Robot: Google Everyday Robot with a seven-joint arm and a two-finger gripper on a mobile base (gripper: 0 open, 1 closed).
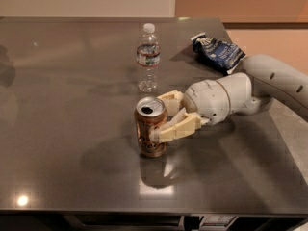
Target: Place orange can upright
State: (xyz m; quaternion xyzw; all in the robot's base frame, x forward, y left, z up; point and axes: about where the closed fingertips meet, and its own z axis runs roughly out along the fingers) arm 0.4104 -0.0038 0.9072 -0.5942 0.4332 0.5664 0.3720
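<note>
The orange can is held upright just above the grey table, a little right of the middle, with its silver top and open mouth facing up. My gripper reaches in from the right and its pale fingers clasp the can's right side, one in front and one behind. The jaws look shut on the can. The can's base is still slightly above the tabletop. The white arm runs off to the right edge.
A clear plastic water bottle stands upright just behind the can. A crumpled blue snack bag lies at the back right, close to the arm. The table's front edge runs along the bottom and its right edge lies under the arm.
</note>
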